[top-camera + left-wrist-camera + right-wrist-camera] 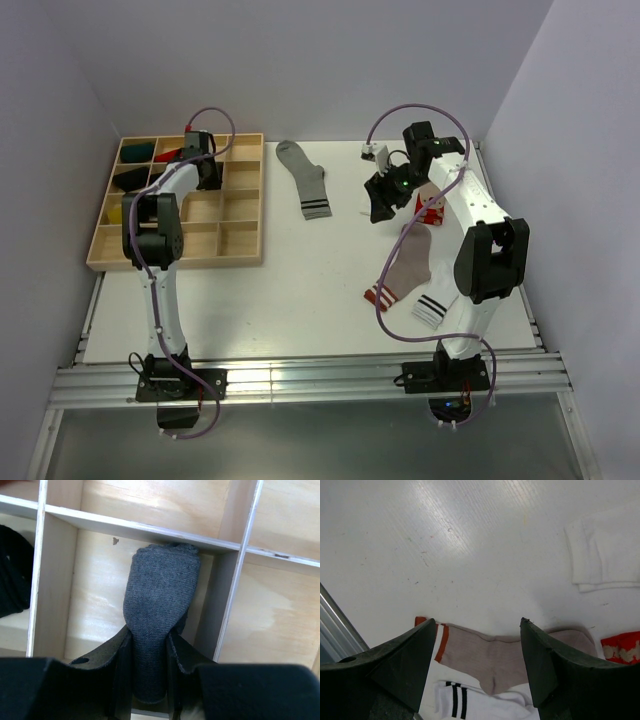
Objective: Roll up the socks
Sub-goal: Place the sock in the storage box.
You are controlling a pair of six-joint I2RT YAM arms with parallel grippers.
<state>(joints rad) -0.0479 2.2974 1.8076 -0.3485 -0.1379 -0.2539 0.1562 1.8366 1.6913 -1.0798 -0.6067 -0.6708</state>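
Up top, the left gripper [208, 170] sits in the wooden tray [245, 250] and a striped grey sock [305, 180] lies flat mid-table. Left wrist: jaws pinch the rolled dark grey sock [162, 590] inside a compartment, so it's best seated on the floor before parting and lifting straight. Right wrist: the right gripper [476, 625] hangs spread wide over the taupe sock [495, 657].

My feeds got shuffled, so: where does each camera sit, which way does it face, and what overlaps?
Top external: above and behind the robot, looking down on the table; left arm and right arm show.
Left wrist: looks down into a wooden tray compartment; left tool shut on the dark grey sock.
Right wrist: looks down at the table; right tool open over the taupe sock.
Shared: top and right wrist both show the taupe sock; top and left wrist, the tray.
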